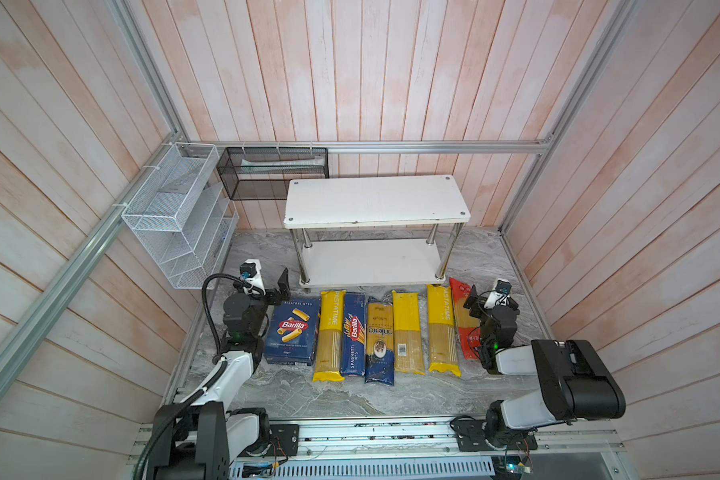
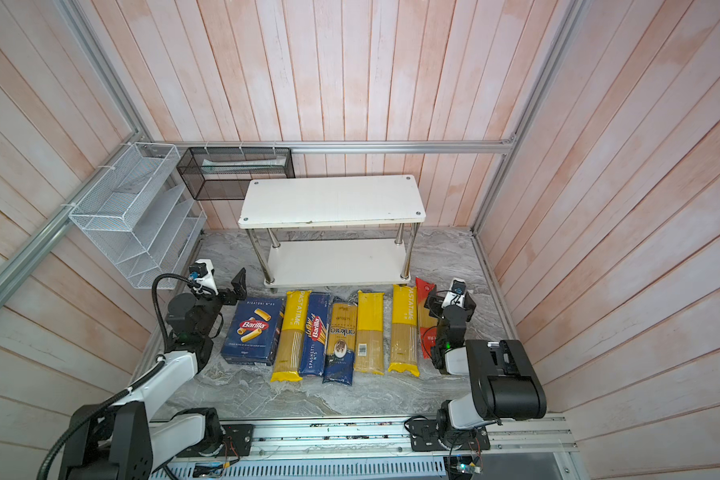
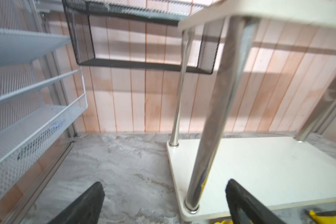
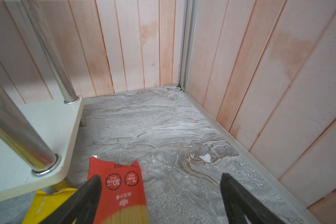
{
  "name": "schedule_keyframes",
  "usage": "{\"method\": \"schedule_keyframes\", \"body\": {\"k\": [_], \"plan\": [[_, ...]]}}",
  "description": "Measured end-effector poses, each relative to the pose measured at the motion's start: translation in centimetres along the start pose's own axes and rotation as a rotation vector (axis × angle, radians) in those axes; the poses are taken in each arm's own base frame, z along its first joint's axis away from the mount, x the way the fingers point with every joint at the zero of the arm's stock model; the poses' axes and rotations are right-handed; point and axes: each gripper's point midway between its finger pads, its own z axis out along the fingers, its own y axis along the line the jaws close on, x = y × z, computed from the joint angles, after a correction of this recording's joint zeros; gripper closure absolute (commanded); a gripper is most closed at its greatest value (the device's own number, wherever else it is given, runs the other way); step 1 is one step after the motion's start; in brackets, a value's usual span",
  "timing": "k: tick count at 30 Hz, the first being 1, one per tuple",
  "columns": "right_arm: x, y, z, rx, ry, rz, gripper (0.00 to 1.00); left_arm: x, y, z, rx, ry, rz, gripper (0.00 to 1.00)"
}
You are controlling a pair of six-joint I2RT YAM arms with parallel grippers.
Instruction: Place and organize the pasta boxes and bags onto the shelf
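Currently right gripper (image 4: 160,176) spread, empty; red bag (image 4: 118,191) lies below one finger.

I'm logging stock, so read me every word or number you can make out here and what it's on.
"Barilla", "RIGATONI": wide box
"Barilla", "SPAGHETTI N°5": narrow box
"PASTATIME": left yellow bag, right yellow bag
"ankara": clear bag
"7min", "10min": red bag
Barcoded bag digits, red bag's Chinese characters, fine print: too small or blurred.

White-shelled arms (image 1: 229,370) with black joints, green lights (image 1: 494,345), black wedge fingers (image 3: 85,203) — one carries a black hose (image 1: 203,301).
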Motion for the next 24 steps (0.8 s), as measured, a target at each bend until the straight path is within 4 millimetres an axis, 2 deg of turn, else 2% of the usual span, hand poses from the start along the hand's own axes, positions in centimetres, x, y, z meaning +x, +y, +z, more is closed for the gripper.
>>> {"method": "schedule_keyframes", "body": {"k": [2, 5, 7, 9, 10, 11, 13, 18, 22, 24], "plan": [[-1.9, 0.5, 0.8, -0.005, 0.012, -0.006, 0.04, 0.1, -0.8, -0.3, 0.031, 0.015, -0.019, 0.00], [-8.2, 2.3, 1.8, -0.057, -0.009, 0.024, 0.06, 1.8, -1.9, -0.3, 0.067, 0.086, -0.052, 0.00], [-11.5, 3.3, 1.3, -0.100, -0.025, 0.059, 0.07, 3.0, -3.1, -0.5, 0.102, 0.137, -0.072, 0.00], [-13.3, 4.7, 0.1, -0.153, -0.005, 0.087, 0.07, 3.9, -4.3, -0.7, 0.142, 0.180, -0.094, 0.00], [-13.3, 5.6, -0.5, -0.177, 0.029, 0.092, 0.08, 4.3, -5.0, -0.9, 0.165, 0.203, -0.107, 0.00], [-12.9, 6.2, -0.9, -0.192, 0.064, 0.092, 0.07, 4.5, -5.6, -1.0, 0.185, 0.219, -0.120, 0.00], [-10.7, 8.2, -2.0, -0.233, 0.178, 0.082, 0.08, 4.7, -6.8, -1.3, 0.228, 0.243, -0.136, 0.00], [-3.5, 11.5, -5.8, -0.315, 0.477, 0.017, 0.08, 4.4, -8.6, -2.4, 0.289, 0.238, -0.129, 0.00], [0.5, 11.3, -7.0, -0.299, 0.631, -0.030, 0.08, 5.0, -8.6, -2.7, 0.297, 0.234, -0.105, 0.00], [2.7, 10.9, -7.2, -0.277, 0.712, -0.057, 0.08, 6.1, -8.7, -2.8, 0.305, 0.252, -0.103, 0.00]]}}
